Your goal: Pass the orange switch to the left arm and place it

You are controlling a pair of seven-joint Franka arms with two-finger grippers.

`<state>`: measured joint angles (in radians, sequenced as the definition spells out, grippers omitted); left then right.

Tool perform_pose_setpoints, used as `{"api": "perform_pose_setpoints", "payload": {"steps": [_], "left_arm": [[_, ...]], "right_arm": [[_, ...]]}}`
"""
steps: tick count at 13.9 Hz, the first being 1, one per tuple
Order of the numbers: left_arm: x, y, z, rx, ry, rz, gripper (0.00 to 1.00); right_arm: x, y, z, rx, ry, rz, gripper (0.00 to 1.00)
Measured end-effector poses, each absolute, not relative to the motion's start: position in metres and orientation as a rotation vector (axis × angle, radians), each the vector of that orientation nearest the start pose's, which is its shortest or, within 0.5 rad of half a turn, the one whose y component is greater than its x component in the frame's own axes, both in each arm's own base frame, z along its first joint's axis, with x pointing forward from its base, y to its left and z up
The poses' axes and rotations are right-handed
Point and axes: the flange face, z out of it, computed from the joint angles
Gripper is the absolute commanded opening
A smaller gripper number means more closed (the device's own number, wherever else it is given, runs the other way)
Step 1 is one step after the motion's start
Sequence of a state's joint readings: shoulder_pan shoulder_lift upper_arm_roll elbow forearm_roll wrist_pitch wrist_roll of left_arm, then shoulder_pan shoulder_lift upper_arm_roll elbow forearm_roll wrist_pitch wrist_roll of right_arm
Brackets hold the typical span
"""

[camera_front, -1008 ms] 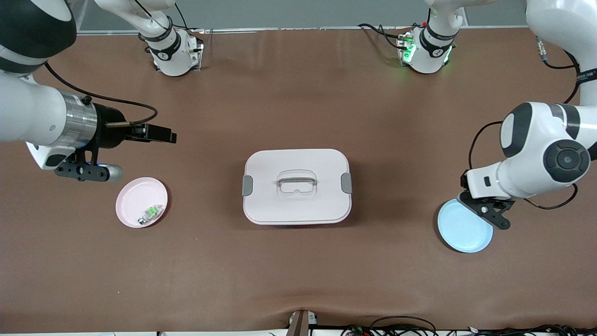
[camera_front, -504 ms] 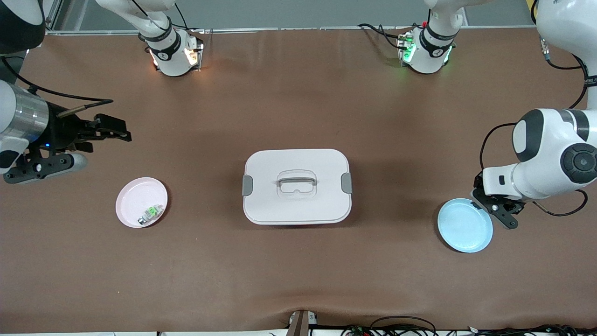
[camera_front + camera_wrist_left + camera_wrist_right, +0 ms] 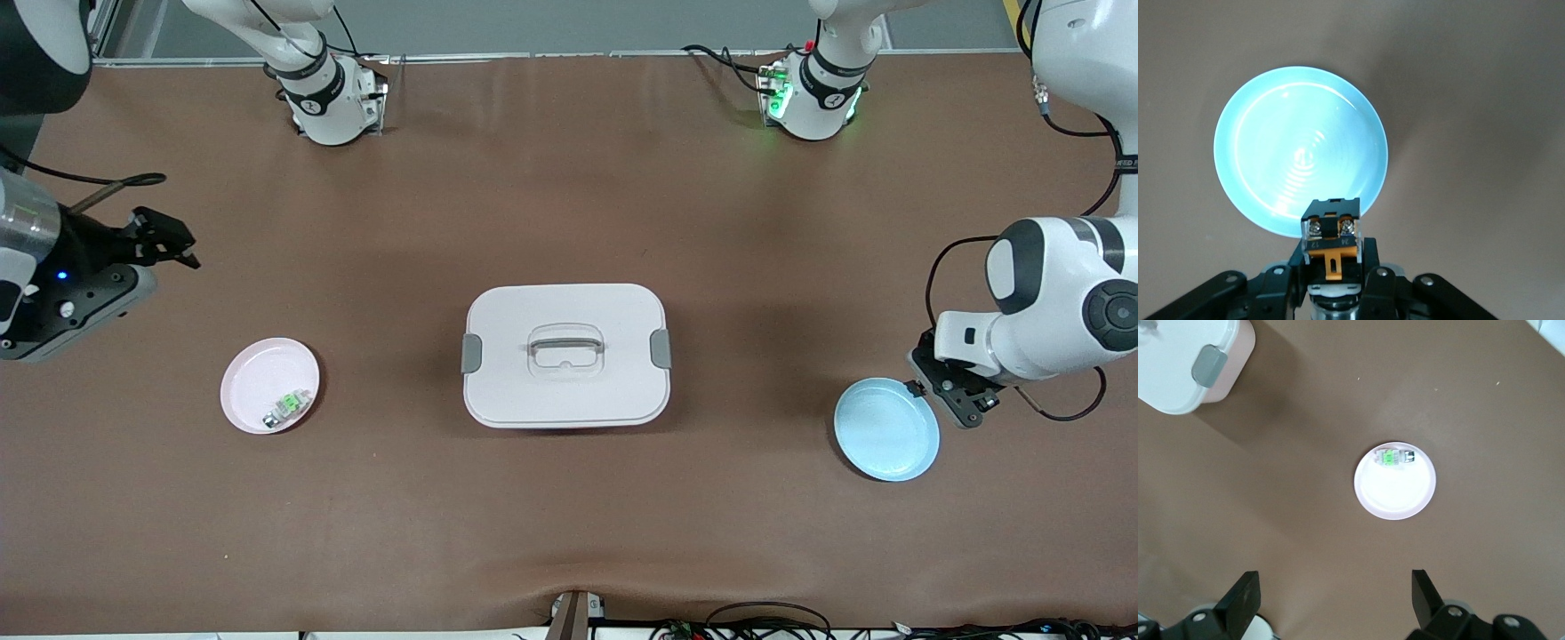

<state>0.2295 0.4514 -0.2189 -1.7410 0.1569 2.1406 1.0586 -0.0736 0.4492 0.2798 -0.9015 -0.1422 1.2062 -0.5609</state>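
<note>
The orange switch sat pinched in the left hand, black body w/ an orange-brown face and two screw terminals showing in the left wrist view. That hand hung in the air over the worktop just beside the blue plate, at the plate's rim toward the left arm's end. In the left wrist view the blue plate lay bare, the switch up above its rim.

The right hand was up in the air w/ fingers spread wide, nothing between them. In the front view it hovered over bare worktop at the right arm's end, near the view's edge, well apart from the pink plate. The right wrist view looked down on the pink plate, which held a small green-and-clear component near its rim; same part visible in the front view on the plate's nearer side.

The box stood mid-worktop between the two plates, lid on, grey latches at both ends, handle recessed in the lid. One corner of the box w/ a grey latch showed in the right wrist view. Both hands were well apart from it.
</note>
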Motion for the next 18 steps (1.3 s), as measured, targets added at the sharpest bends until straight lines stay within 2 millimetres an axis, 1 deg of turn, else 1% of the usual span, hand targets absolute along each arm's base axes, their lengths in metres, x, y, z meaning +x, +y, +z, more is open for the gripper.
{"api": "perform_pose_setpoints", "payload": {"steps": [3, 5, 6, 7, 8, 10, 12, 15, 18], "left_arm": [[0.659, 0.031, 0.298, -2.585, 1.775, 0.053, 0.0], [0.661, 0.034, 0.286, -2.523, 1.867, 0.038, 0.0], [0.662, 0.035, 0.282, -2.488, 1.914, 0.03, 0.0], [0.663, 0.035, 0.278, -2.452, 1.958, 0.021, 0.0], [0.663, 0.036, 0.275, -2.419, 1.997, 0.014, 0.0], [0.665, 0.038, 0.266, -2.365, 2.06, 0.001, 0.0], [0.665, 0.042, 0.257, -2.333, 2.102, -0.001, 0.0], [0.664, 0.043, 0.251, -2.279, 2.17, 0.002, 0.0], [0.664, 0.044, 0.247, -2.234, 2.221, 0.005, 0.0]], "right_arm": [[0.643, 0.018, 0.638, -2.874, -1.264, 0.142, 1.0], [0.644, -0.009, 0.639, -2.87, -1.274, 0.129, 1.0], [0.644, -0.017, 0.639, -2.877, -1.26, 0.125, 1.0], [0.643, -0.019, 0.641, -2.896, -1.234, 0.115, 1.0], [0.642, -0.017, 0.647, -2.939, -1.159, 0.093, 1.0], [0.635, -0.007, 0.661, -3.048, -0.89, 0.05, 1.0], [0.63, 0.0, 0.671, -3.104, -0.699, 0.026, 1.0], [0.63, 0.0, 0.668, -3.143, -0.45, 0.023, 1.0], [0.631, -0.002, 0.663, -3.127, -0.268, 0.037, 1.0]]}}
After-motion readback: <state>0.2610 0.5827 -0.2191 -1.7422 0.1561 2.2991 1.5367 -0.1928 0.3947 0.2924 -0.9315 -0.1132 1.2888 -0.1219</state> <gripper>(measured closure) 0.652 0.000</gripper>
